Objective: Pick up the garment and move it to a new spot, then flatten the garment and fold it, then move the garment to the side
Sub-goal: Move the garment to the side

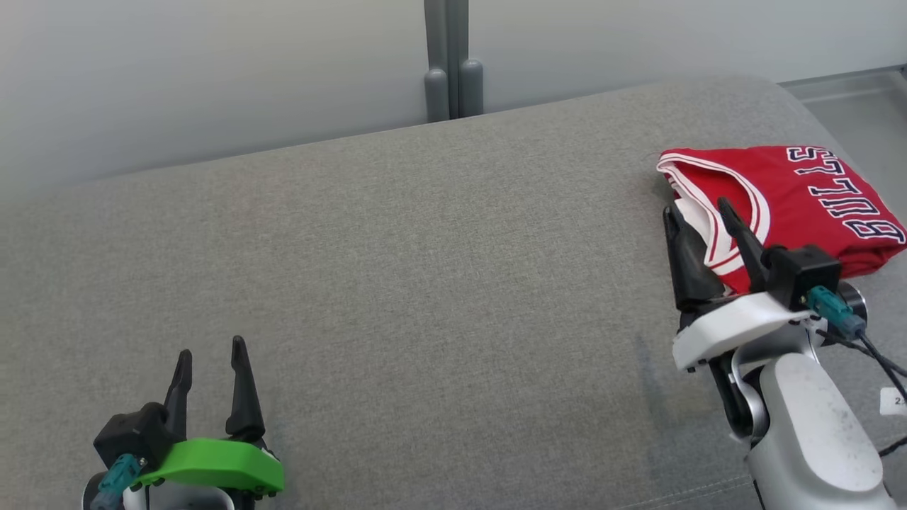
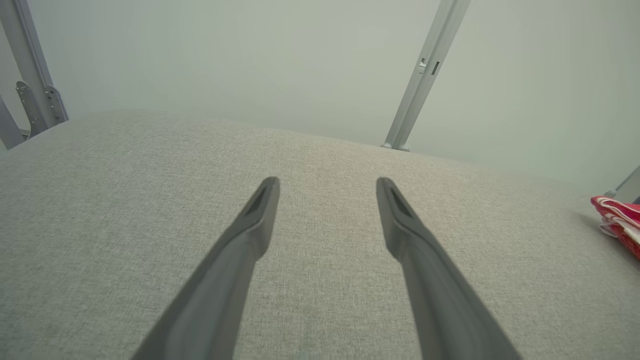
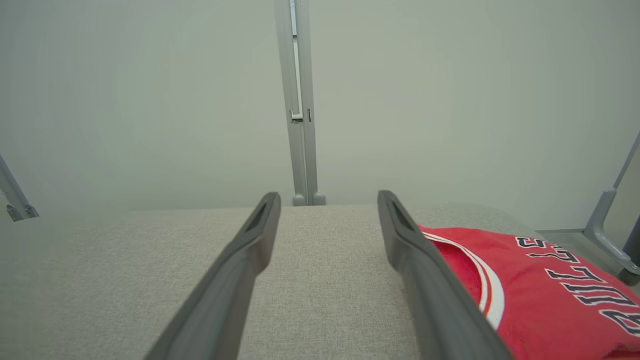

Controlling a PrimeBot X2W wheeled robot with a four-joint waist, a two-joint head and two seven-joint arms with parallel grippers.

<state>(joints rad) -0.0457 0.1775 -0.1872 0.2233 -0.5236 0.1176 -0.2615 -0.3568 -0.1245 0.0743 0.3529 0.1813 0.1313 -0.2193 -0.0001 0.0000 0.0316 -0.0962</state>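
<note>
The garment [image 1: 793, 202] is a red jersey with white trim and dark lettering, folded into a compact rectangle at the far right of the grey cushion. My right gripper [image 1: 698, 212] stands open at the garment's left edge, holding nothing; one finger overlaps the white-trimmed neckline in the head view. In the right wrist view the garment [image 3: 540, 295] lies just right of my right gripper [image 3: 329, 200], whose fingers frame bare fabric. My left gripper [image 1: 211, 354] is open and empty at the lower left, far from the garment. From my left gripper [image 2: 327, 185] the garment [image 2: 620, 222] peeks in at the right edge.
The grey fabric cushion [image 1: 397, 269] spans the whole work area. A grey metal post [image 1: 448, 60] stands behind its far edge against a pale wall. A grey tray-like ledge [image 1: 857, 106] lies beyond the cushion's right end, close to the garment.
</note>
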